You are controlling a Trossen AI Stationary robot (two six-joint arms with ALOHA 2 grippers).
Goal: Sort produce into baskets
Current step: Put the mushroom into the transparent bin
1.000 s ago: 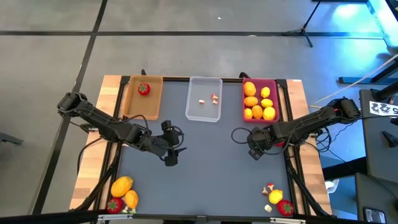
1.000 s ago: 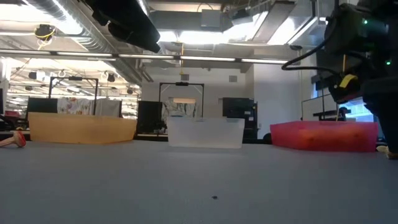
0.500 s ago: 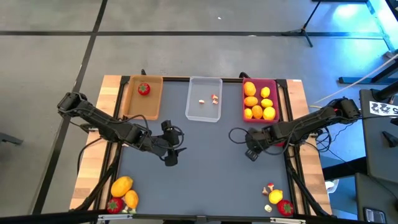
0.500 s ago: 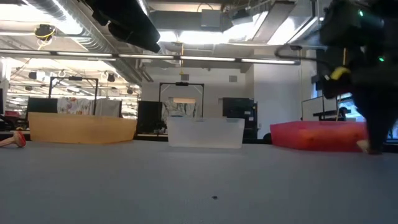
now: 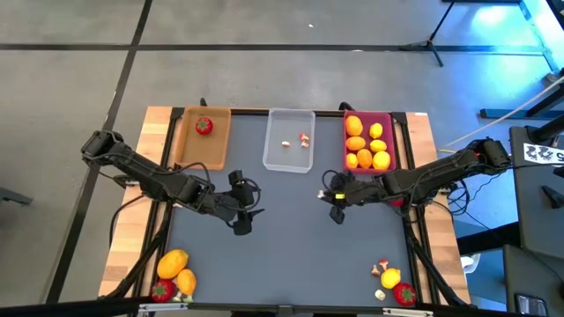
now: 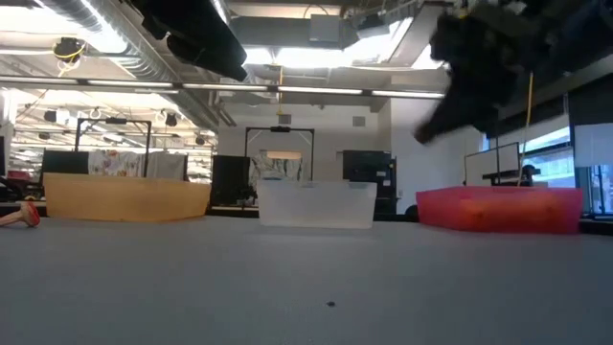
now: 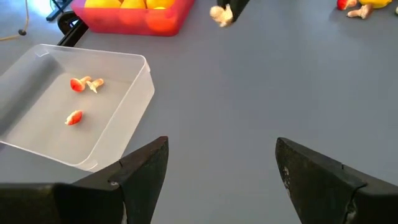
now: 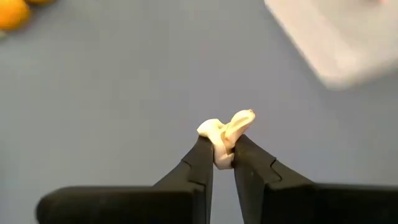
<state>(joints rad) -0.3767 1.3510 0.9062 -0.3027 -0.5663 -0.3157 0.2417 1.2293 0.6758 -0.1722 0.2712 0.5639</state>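
Right, I have a small cream mushroom piece (image 8: pixel 225 132) pinched in the right gripper (image 8: pixel 224 163), its two fingers closed down on the stem with the cap sticking out past the tips. It hangs clear above the grey table (image 5: pixel 291 246), just in front of the pink tray (image 5: pixel 368 141) of yellow and orange fruit, and the clear tray (image 5: pixel 289 139) is the next one over. Three red-and-white bits already lie in that clear tray, so I judge this piece belongs there. The grip is thin, only on the narrow stem, so I want to carry it slowly and level, get the tips fully past the tray's near wall, drop low inside, and only then let go, or it may bounce out.

The left gripper (image 7: pixel 217 180) waits near the table's middle, fingers apart and holding nothing. Farther back, the brown tray (image 5: pixel 201 136) holds one tomato.
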